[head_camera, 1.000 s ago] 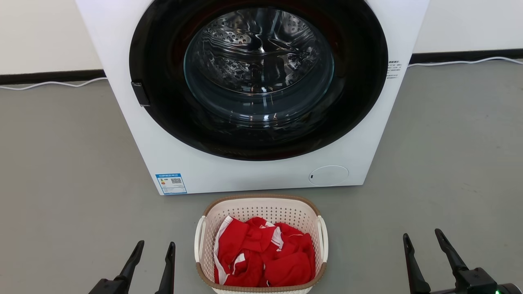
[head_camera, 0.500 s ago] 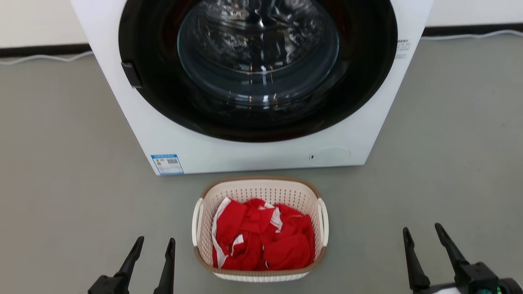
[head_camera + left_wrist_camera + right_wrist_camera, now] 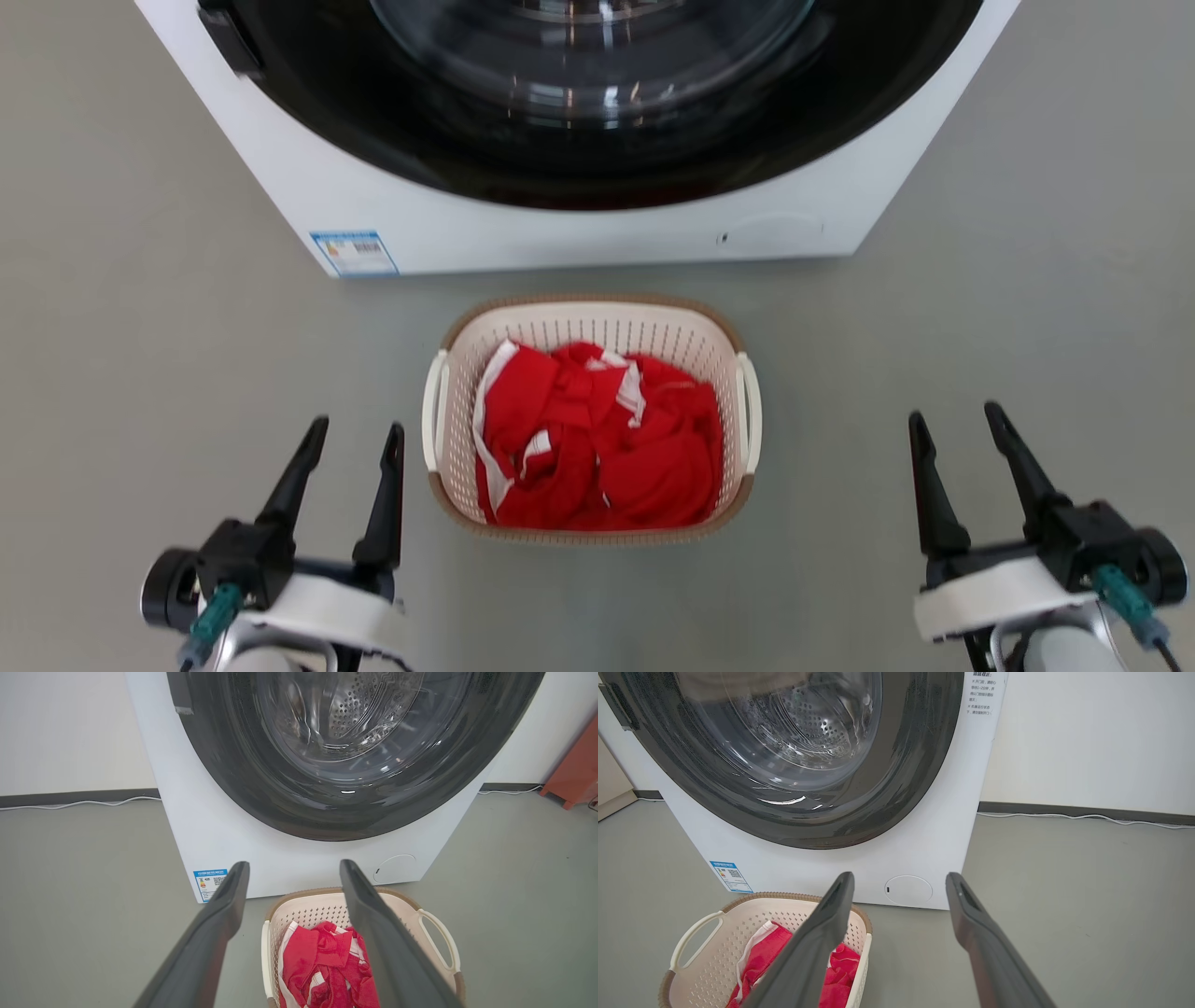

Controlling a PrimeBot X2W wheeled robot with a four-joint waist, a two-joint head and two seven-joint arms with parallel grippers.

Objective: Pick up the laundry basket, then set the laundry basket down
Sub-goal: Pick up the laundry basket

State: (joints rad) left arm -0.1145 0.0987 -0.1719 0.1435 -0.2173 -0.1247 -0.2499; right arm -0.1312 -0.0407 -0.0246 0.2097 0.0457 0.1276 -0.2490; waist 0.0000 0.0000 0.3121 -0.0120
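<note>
On a grey floor (image 3: 1027,280), the left gripper (image 3: 358,426) and right gripper (image 3: 954,413) were held wide open and empty either side of the laundry basket (image 3: 597,329), which was set before a white washing machine (image 3: 579,233) and filled with red clothing (image 3: 607,448).

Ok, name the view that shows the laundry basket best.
Head view: the laundry basket shows whole, brown rim and both handles, red clothes inside. Both wrist views crop its near end and show one handle loop clearly.
</note>
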